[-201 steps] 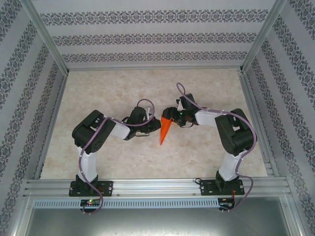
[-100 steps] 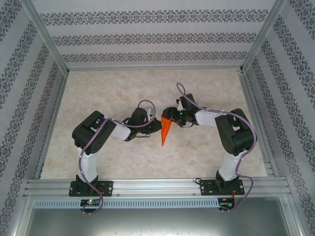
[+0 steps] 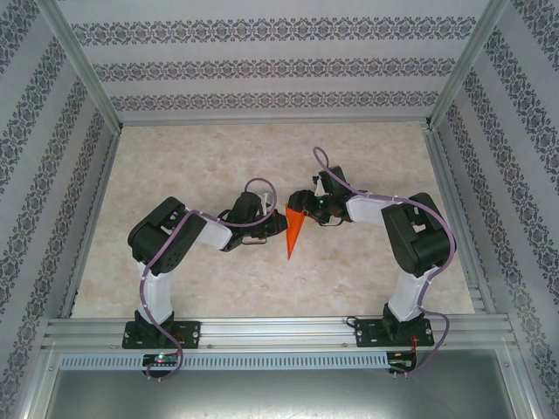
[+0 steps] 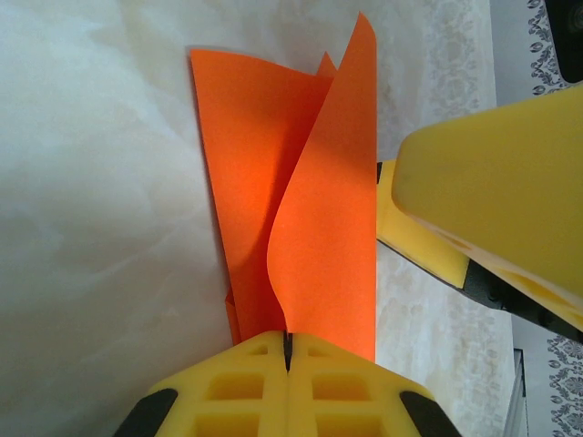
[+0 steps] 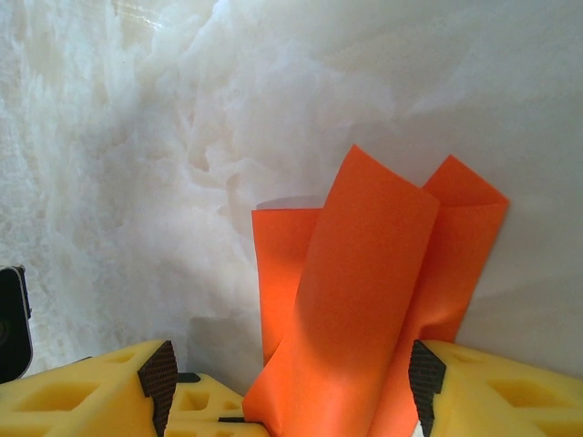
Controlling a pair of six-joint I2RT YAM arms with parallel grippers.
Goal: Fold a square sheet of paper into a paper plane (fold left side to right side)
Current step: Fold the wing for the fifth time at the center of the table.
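Nudging left end effector (image 3: 278,223) barely rightward since a second ago | clenching it on paper plane (image 3: 293,232) at mid tabletop (image 3: 218,157) | keeping right end effector (image 3: 303,206) released, straddling flaps (image 5: 364,273) | judging narrow folds done, flaps gaping, flattening remaining

Paper (image 4: 246,164) – thin, smooth, matt orange sheet. Fingers (image 4: 246,401) – matt yellow plastic with moulded hollows and black textured corners. Table (image 3: 201,157): pale marble-look top, smooth, faintly glossy. Frame (image 3: 262,330): brushed aluminium, ribbed. Walls (image 3: 279,65): patterned, matt
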